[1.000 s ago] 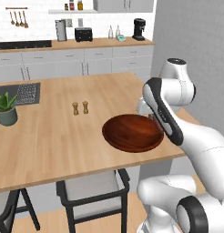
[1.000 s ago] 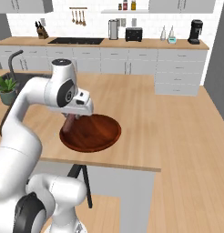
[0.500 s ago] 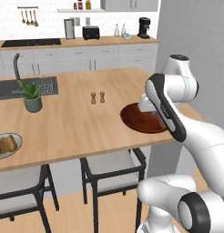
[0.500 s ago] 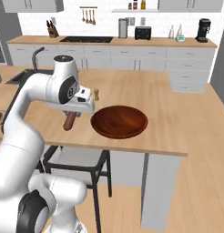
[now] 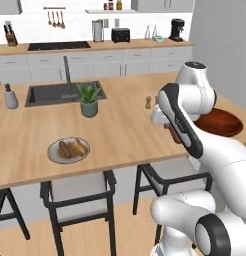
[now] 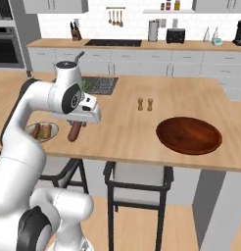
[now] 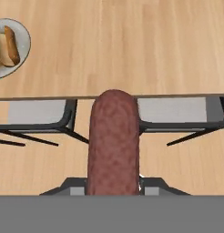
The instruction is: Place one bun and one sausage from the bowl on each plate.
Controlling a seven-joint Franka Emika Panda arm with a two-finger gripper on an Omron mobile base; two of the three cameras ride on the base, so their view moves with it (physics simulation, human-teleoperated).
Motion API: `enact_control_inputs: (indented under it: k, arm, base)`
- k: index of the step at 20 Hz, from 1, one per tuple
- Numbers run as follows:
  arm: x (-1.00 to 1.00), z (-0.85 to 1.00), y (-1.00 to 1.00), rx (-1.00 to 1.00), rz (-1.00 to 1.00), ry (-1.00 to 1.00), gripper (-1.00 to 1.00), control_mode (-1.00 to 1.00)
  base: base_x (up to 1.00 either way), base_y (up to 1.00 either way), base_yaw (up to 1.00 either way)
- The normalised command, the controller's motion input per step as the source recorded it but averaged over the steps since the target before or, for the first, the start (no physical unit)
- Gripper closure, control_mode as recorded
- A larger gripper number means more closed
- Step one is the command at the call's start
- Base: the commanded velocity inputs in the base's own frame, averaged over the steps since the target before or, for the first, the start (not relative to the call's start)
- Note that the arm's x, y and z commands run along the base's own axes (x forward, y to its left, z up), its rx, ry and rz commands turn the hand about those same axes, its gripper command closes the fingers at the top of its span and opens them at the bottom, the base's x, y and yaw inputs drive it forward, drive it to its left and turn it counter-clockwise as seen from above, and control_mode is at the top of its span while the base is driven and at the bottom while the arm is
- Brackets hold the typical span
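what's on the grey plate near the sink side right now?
The pale grey round plate holds one golden-tan bun and one reddish-brown sausage, side by side. The plate's centre under them is covered.

You face a wooden island counter [image 5: 120,135] with a dark inset sink [image 5: 47,94] and black stools [image 6: 137,188] tucked beneath it. Behind, a white tiled wall [image 6: 132,22] backs grey-white base cabinets [image 5: 120,64]; a toaster [image 5: 120,35], coffee maker [image 5: 176,29] and knife block [image 6: 73,33] stand on that far worktop. The floor [image 5: 115,225] is pale wood.
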Motion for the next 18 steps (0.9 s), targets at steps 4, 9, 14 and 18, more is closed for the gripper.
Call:
enact_control_inputs:
  k: [4, 9, 14, 18]
  arm:
    - [0.00, 0.00, 0.00, 0.00, 0.00, 0.00, 1.00, 1.00]
    - [0.00, 0.00, 0.00, 0.00, 0.00, 0.00, 1.00, 1.00]
    - [0.00, 0.00, 0.00, 0.00, 0.00, 0.00, 1.00, 1.00]
    - [0.00, 0.00, 0.00, 0.00, 0.00, 0.00, 1.00, 1.00]
  base:
    - [0.00, 1.00, -0.01]
    - [0.00, 1.00, -0.02]
    - [0.00, 1.00, 0.00]
    - [0.00, 1.00, 0.00]
